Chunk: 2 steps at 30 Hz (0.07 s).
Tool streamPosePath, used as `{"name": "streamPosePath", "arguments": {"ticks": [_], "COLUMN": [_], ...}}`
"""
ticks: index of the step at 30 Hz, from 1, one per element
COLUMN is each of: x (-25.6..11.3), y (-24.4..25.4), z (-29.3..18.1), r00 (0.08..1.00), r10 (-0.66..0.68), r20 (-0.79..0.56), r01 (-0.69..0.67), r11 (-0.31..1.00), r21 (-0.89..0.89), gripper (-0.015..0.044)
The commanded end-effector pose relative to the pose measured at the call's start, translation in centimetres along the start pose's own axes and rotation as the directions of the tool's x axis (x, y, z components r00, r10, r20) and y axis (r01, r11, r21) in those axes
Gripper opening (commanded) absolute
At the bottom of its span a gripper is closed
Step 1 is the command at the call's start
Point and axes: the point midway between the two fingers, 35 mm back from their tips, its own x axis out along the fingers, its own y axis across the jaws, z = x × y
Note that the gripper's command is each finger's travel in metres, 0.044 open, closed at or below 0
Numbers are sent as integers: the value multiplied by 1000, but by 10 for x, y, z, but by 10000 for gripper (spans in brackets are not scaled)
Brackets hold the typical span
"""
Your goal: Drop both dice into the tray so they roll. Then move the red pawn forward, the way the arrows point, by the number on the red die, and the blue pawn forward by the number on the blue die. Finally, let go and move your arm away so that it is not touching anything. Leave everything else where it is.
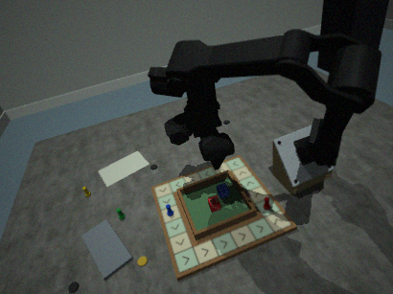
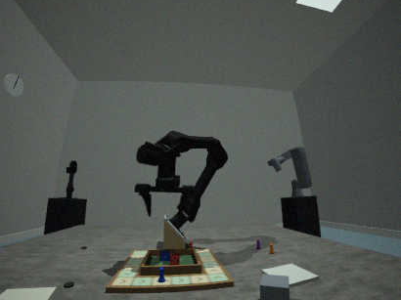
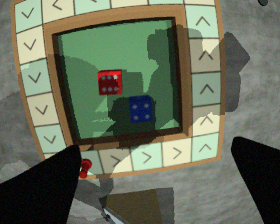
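The red die (image 1: 214, 203) (image 2: 174, 259) (image 3: 110, 82) lies in the tray (image 1: 225, 225) (image 3: 185, 75), six pips up. The blue die (image 1: 223, 191) (image 2: 165, 256) (image 3: 140, 109) lies near it, four pips up. The red pawn (image 1: 266, 203) (image 2: 191, 245) (image 3: 86, 168) stands on the board (image 1: 224, 244) (image 3: 206, 90), on a green square in the wrist view's bottom row, where arrows point right. The blue pawn (image 1: 170, 210) (image 2: 161, 275) stands on the side row left of the tray in the top view. My gripper (image 1: 197, 148) (image 2: 169, 215) (image 3: 160, 150) is open and empty, high above the board.
A wedge-shaped box (image 1: 289, 164) (image 2: 173, 235) (image 3: 135, 207) stands beside the board near the arm's base. A green pawn (image 1: 121, 214), yellow pawn (image 1: 86, 192), grey slab (image 1: 106, 249), yellow disc (image 1: 142, 260) and pale sheet (image 1: 124, 168) lie off the board. Purple (image 2: 258, 244) and orange (image 2: 271, 248) pawns stand farther away.
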Motion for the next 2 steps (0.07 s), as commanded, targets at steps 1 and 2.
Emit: {"name": "streamPosePath", "arguments": {"ticks": [1,2], "x": [-1,-1], "y": [0,0], "z": [1,1], "r00": [1000,1000], "r10": [2,2], "r20": [5,5], "r01": [-2,-2], "r11": [1000,1000], "r21": [7,7], "gripper": [440,440]}}
